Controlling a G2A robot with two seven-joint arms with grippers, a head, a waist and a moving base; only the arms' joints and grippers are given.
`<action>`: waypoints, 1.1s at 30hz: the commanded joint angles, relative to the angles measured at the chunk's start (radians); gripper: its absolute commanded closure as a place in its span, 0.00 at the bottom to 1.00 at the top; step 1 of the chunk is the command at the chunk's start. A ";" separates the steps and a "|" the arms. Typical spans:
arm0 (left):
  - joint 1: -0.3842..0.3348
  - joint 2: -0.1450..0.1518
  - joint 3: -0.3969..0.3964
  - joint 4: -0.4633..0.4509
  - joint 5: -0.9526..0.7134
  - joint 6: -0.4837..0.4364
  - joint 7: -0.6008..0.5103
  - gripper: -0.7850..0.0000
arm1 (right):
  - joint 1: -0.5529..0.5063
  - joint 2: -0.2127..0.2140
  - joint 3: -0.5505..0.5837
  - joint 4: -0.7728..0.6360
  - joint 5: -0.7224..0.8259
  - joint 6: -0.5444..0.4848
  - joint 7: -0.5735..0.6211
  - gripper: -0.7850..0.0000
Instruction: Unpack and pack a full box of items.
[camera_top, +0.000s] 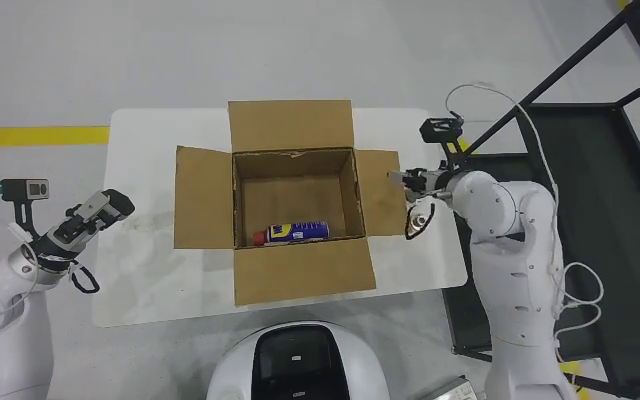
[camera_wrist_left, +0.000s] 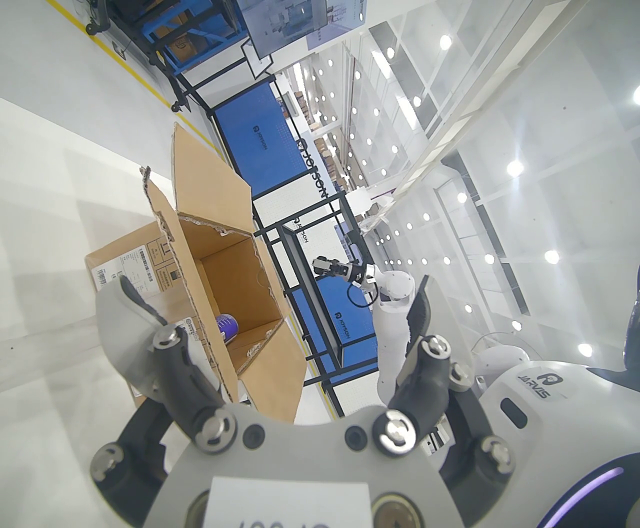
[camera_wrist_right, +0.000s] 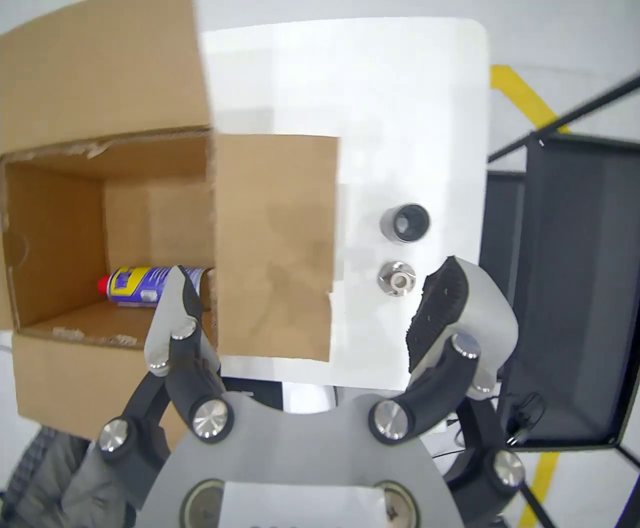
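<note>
An open cardboard box (camera_top: 295, 200) stands mid-table with all its flaps spread out. On its floor, against the near wall, lies a blue and yellow spray can (camera_top: 291, 233) with a red cap; the can (camera_wrist_right: 142, 286) and the box (camera_wrist_right: 100, 210) are also in the right wrist view. My right gripper (camera_top: 408, 182) hovers at the outer edge of the box's right flap, open (camera_wrist_right: 312, 275) and empty. My left gripper (camera_top: 108, 205) hangs over the table's left edge, well clear of the box, open (camera_wrist_left: 275, 287) and empty.
A small dark cylinder (camera_wrist_right: 405, 222) and a silver metal fitting (camera_wrist_right: 396, 278) sit on the white table (camera_top: 150, 150) beyond the right flap. A black metal rack (camera_top: 570, 180) stands close to the table's right side.
</note>
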 joint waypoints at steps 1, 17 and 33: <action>0.000 0.000 0.000 0.000 0.000 0.000 0.000 0.00 | 0.045 0.000 -0.068 0.013 -0.025 -0.044 0.047 0.00; 0.000 0.000 0.000 0.000 0.000 0.000 0.000 0.00 | 0.119 -0.004 -0.155 0.073 0.018 -0.078 0.056 0.00; 0.000 0.000 0.000 0.000 0.000 0.000 0.000 0.00 | 0.409 -0.041 -0.551 0.410 0.067 -0.436 -0.062 0.00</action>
